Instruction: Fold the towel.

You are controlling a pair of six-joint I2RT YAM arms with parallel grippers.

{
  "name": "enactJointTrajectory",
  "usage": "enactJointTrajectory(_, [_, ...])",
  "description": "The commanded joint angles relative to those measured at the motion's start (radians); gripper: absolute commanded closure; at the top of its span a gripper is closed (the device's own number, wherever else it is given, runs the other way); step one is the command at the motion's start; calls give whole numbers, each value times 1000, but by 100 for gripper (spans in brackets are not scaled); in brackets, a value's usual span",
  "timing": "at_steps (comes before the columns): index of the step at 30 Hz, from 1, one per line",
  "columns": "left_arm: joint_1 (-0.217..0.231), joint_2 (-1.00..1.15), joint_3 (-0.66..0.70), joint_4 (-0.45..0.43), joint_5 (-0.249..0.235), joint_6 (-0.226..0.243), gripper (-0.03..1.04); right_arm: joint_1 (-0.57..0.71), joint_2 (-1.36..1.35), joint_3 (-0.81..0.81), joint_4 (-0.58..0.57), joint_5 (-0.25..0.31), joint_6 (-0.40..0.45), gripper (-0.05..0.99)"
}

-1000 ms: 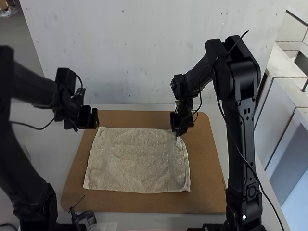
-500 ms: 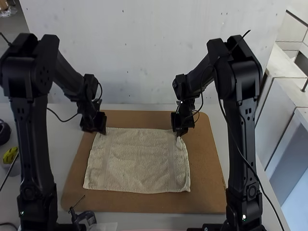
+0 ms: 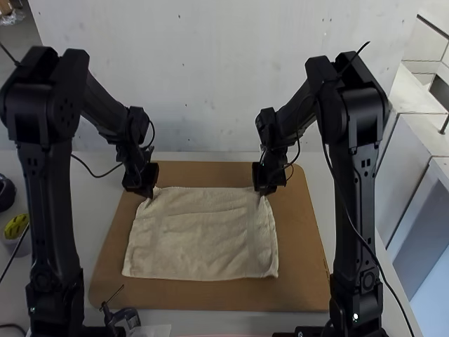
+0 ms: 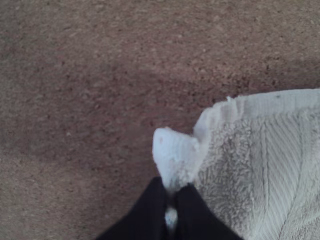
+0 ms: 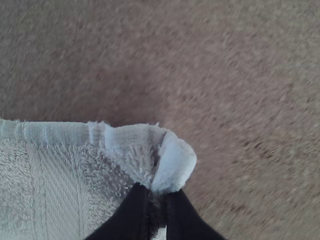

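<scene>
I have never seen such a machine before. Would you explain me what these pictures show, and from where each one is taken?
This machine has two robot arms, a left arm and a right arm, each ending in a two-finger pincer called a gripper. The high view comes from a fixed camera above and behind them. Each wrist view comes from a camera on that arm's wrist. A pale towel lies spread on a brown board on the table. The left gripper holds its far left corner, the right gripper its far right corner.
</scene>
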Motion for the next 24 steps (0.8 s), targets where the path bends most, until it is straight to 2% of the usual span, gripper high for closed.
enactJointTrajectory(1, [-17, -107, 27, 8, 32, -77, 99, -36, -90, -20, 73, 99, 16, 91])
enactJointTrajectory(5, [-17, -192, 58, 14, 30, -120, 99, -39, -150, -22, 111, 100, 36, 91])
enactJointTrajectory(7, [-18, -249, 66, 16, 30, -152, 99, -39, -212, -69, 199, 100, 44, 91])
enactJointTrajectory(10, [-23, -288, 58, 16, 30, -162, 99, -39, -280, -115, 266, 103, 42, 91])
enactJointTrajectory(13, [-29, -303, 33, 16, 29, -162, 99, -33, -320, -149, 265, 103, 18, 91])
enactJointTrajectory(16, [-55, -357, -56, 16, 29, -162, 99, -24, -366, -229, 263, 103, -33, 91])
enactJointTrajectory(21, [-84, -466, -210, 30, 30, -160, 99, -26, -455, -346, 243, 96, -67, 91])
enactJointTrajectory(24, [-97, -522, -255, 28, 30, -165, 99, -16, -525, -404, 210, 91, -85, 91])
